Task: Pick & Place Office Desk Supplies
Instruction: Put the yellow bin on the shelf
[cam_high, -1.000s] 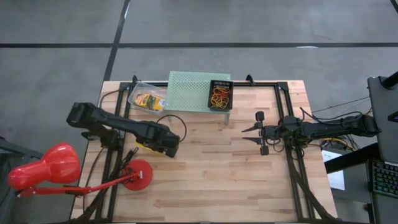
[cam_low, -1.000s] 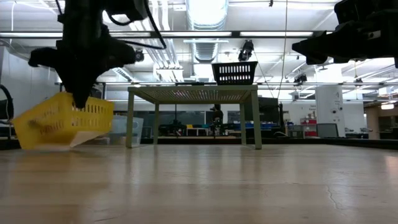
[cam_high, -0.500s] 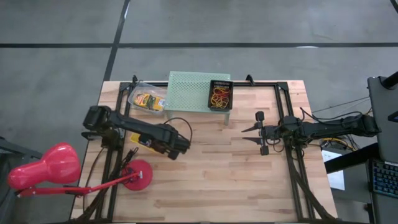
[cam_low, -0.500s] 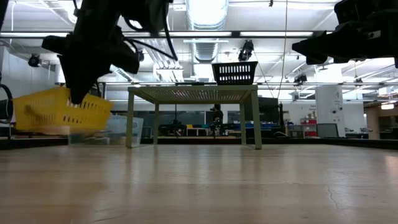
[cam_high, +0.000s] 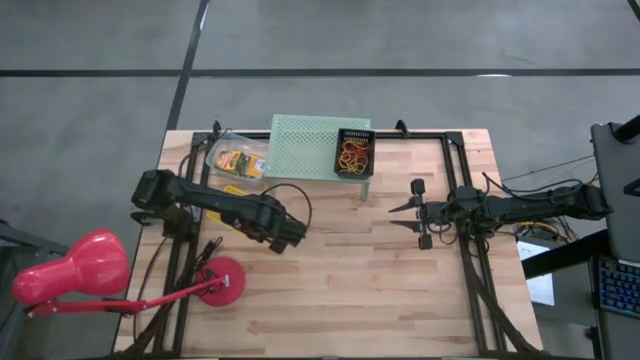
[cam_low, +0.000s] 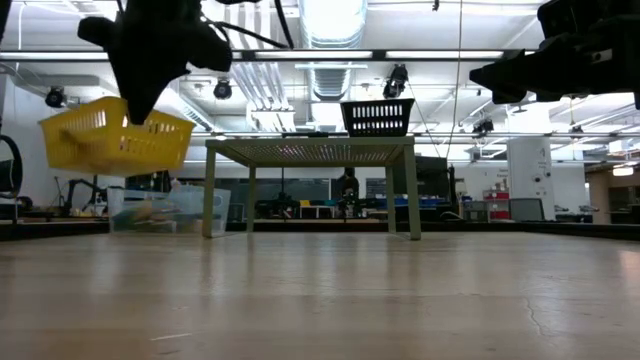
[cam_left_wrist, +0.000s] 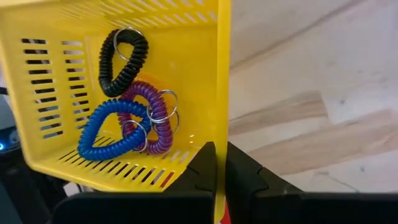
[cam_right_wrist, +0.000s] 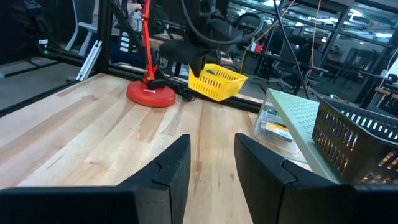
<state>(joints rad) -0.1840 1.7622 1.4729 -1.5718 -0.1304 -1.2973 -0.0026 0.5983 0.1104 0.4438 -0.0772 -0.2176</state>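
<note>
My left gripper (cam_low: 135, 100) is shut on a yellow slotted basket (cam_low: 115, 140), which hangs clear of the table at its left. Inside the basket (cam_left_wrist: 124, 93) lie a black coil ring (cam_left_wrist: 124, 59), a purple one (cam_left_wrist: 155, 118) and a blue one (cam_left_wrist: 106, 127). A black basket (cam_high: 355, 150) with coloured rubber bands stands on the mint-green stand (cam_high: 305, 145) at the far edge. A clear box (cam_high: 237, 158) with yellow printed boxes lies left of the stand. My right gripper (cam_high: 400, 215) waits open at the table's right, level, with nothing between its fingers (cam_right_wrist: 168, 165). My left gripper pinches the yellow basket's side wall (cam_left_wrist: 222, 124) at its upper rim, one finger inside the basket and one outside. The fingers come from above, pointing steeply down. The basket hangs below them, clear of the table and slightly tilted.
A red desk lamp (cam_high: 70, 275) with its round base (cam_high: 222, 283) takes up the near left corner. Black frame rails (cam_high: 470, 270) run along the table's sides. The middle of the wooden table (cam_high: 340, 280) is bare.
My left gripper has risen and gone a little toward the table's right edge, staying shut on the yellow basket. The basket, earlier tilted low by the table, now hangs higher, lifted clear and nearer level.
</note>
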